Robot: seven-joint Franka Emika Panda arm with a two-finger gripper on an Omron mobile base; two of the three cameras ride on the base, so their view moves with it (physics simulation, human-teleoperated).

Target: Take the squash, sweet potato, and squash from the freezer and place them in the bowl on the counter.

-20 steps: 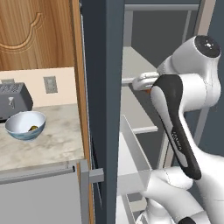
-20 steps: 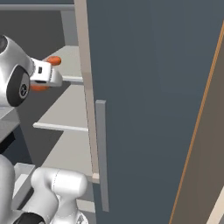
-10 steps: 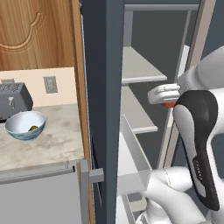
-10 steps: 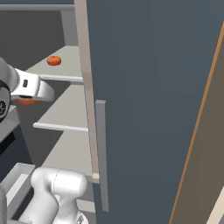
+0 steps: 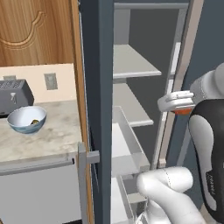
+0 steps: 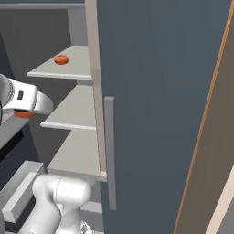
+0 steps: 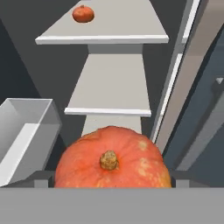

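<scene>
- The arm's hand sits level outside the open freezer (image 5: 100,65), fingers spread wide around an orange squash (image 7: 113,158), gripper (image 7: 113,180) clamped on its sides.
- The hand view shows a second small squash (image 7: 83,13) on the top shelf (image 7: 122,26); the left base view shows the bowl (image 5: 26,120) on the tabletop (image 5: 48,135) beside a toaster (image 5: 14,95).
- In the base views the held squash is mostly hidden under the hand; what lies in the bowl is too small to identify.

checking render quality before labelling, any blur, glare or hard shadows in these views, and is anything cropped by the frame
Hand view: sharp, evenly lit, no glare; the big orange squash is cut off at the bottom, while the small squash on the top shelf stays crisp. Left base view: flat soft light, the bowl casts barely any shadow. Right base view: freezer door a plain matte surface, no reflections.
</scene>
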